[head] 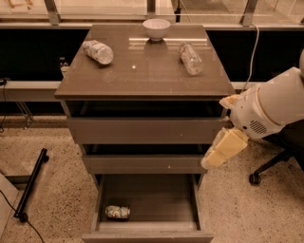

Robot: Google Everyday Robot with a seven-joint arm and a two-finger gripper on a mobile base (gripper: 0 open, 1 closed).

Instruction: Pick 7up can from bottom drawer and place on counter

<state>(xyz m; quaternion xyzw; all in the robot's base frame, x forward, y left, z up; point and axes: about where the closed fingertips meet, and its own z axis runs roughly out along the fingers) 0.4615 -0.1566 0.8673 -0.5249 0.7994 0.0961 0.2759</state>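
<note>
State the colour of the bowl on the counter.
The bowl is white, camera view; the gripper hangs right of the middle drawer.

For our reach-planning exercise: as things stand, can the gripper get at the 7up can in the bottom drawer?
Probably yes: the bottom drawer stands open, the 7up can lies uncovered near its front-left, and the gripper hangs right of the middle drawer.

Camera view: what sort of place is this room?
Probably an office or lab space: a black wheeled office chair, speckled terrazzo floor and a glass partition behind the grey-brown three-drawer cabinet. The robot's cream-coloured gripper hangs by the cabinet's right side.
</note>
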